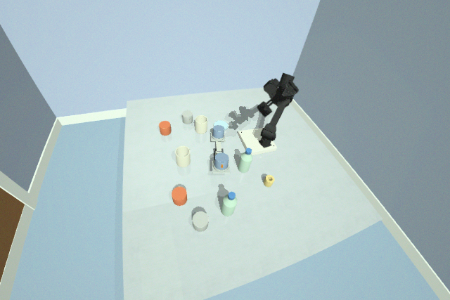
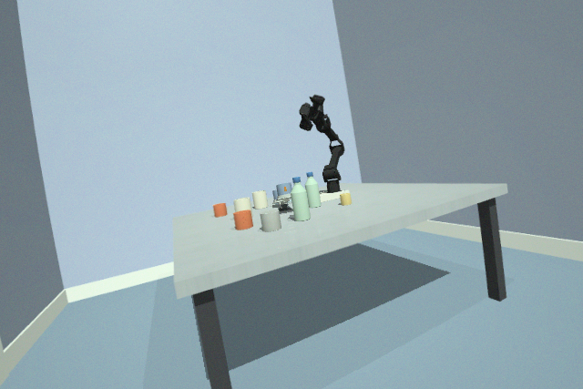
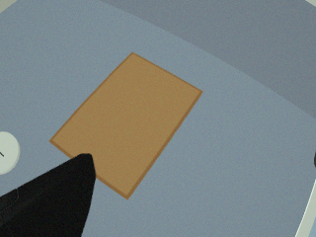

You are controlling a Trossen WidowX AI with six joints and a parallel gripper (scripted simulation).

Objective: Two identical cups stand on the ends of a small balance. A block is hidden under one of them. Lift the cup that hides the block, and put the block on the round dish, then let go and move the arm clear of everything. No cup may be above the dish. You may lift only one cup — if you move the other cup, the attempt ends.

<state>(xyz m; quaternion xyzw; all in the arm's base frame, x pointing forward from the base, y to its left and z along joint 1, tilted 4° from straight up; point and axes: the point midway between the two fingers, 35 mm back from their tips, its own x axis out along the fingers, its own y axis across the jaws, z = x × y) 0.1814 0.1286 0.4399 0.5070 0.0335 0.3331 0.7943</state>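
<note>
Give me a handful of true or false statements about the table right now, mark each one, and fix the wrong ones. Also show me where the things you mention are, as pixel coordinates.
1. Both blue cups [image 1: 221, 161] [image 1: 218, 131] stand on the ends of the balance [image 1: 218, 146]. True.
2. The end effector is holding a blue cup. False: it is open, with nothing between its fingers.
3. Each green bottle [image 1: 245, 162] [image 1: 228, 206] has a red cap. False: both caps are blue.
4. The two orange cups [image 1: 164, 128] [image 1: 179, 196] stand apart from each other. True.
5. The yellow cup [image 1: 268, 180] [image 2: 345, 199] sits on the arm's white base plate. False: it stands on the table, away from the plate.
</note>
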